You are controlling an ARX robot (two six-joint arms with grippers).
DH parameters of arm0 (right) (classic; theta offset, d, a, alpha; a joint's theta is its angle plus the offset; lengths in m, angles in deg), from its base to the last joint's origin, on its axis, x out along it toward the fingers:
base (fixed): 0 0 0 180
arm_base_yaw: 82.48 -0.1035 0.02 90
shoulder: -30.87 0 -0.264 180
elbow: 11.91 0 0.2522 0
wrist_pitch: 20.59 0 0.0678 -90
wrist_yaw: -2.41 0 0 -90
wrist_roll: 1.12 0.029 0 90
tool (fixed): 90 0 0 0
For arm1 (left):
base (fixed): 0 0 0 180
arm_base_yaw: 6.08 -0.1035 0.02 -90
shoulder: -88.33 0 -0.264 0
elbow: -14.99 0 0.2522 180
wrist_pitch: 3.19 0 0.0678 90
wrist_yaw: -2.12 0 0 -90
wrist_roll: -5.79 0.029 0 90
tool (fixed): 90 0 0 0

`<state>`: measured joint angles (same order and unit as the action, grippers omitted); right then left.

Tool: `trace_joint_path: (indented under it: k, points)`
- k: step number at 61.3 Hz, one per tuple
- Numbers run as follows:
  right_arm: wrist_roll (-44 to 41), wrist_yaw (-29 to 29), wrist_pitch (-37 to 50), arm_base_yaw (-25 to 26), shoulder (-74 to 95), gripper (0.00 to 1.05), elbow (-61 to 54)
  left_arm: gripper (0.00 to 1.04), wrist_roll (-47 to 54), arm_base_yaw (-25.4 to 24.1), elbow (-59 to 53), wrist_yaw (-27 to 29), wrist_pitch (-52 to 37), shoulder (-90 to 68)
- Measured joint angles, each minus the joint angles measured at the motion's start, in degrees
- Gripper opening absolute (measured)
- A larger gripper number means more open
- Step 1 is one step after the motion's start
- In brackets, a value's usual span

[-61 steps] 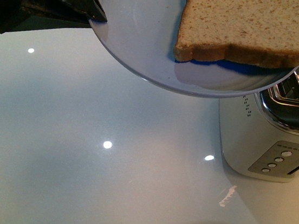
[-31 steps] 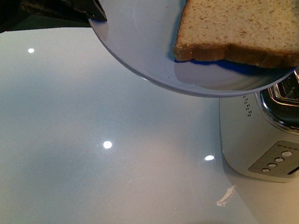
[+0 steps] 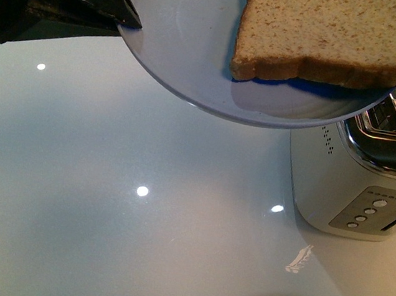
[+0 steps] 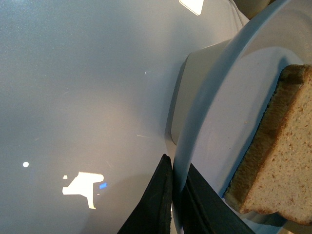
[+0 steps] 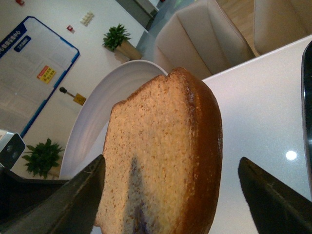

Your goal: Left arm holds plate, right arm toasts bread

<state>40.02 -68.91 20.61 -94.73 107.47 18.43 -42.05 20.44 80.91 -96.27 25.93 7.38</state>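
My left gripper (image 3: 109, 14) is shut on the rim of the pale blue-grey plate (image 3: 188, 53) and holds it in the air at the top of the front view. In the left wrist view its black fingers (image 4: 163, 204) pinch the plate (image 4: 214, 122) rim. The bread (image 3: 327, 34) lies on the plate with its crust toward me; it also shows in the left wrist view (image 4: 278, 165). In the right wrist view my right gripper (image 5: 173, 195) is open, one finger on each side of the bread (image 5: 161, 161), not touching it. The plate (image 5: 97, 117) lies behind the slice.
A silver toaster (image 3: 357, 175) with open slots and a row of buttons stands on the glossy white table (image 3: 117, 217) at the right, just under the plate's edge. Beige chairs (image 5: 204, 39) stand beyond the table.
A dark shape and its shadow have come in over the bread's top right corner in the front view. The plate and the left gripper have not moved.
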Motion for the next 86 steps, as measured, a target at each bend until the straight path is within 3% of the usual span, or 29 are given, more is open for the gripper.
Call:
trace_joint_path:
  k: [18,25,46,56,63,68,74,80,86]
  points:
    - [0.0,0.2,0.9,0.0,-0.3,0.15,-0.6,0.03,0.0,0.0,0.0,0.0,0.0,0.0]
    - [0.3,0.6,1.9,0.3,-1.0,0.03,-1.2,0.03,0.0,0.0,0.0,0.0,0.0,0.0]
    - [6.1,4.4,8.2,2.9,-7.6,0.03,-3.4,0.03,0.0,0.0,0.0,-0.2,0.0,0.0]
    - [15.4,8.0,12.9,12.8,-13.7,0.03,-3.9,0.03,0.0,0.0,0.0,-0.2,0.0,0.0]
    - [17.2,7.8,6.7,21.1,-18.7,0.03,-3.6,0.03,0.0,0.0,0.0,-0.2,0.0,0.0]
    - [12.7,5.7,-2.4,23.8,-23.8,0.03,-2.0,0.03,0.0,0.0,0.0,-0.2,0.0,0.0]
    - [3.3,1.6,-12.1,22.5,-28.5,0.03,0.4,0.03,0.0,0.0,0.0,-0.2,0.0,0.0]
    - [-8.7,-5.9,-19.4,17.6,-30.3,0.03,1.5,0.03,-0.1,0.0,0.0,-0.1,0.0,0.0]
    - [-20.5,-13.2,-20.3,11.4,-28.2,0.03,1.4,0.03,-0.1,0.0,0.0,-0.2,0.0,0.0]
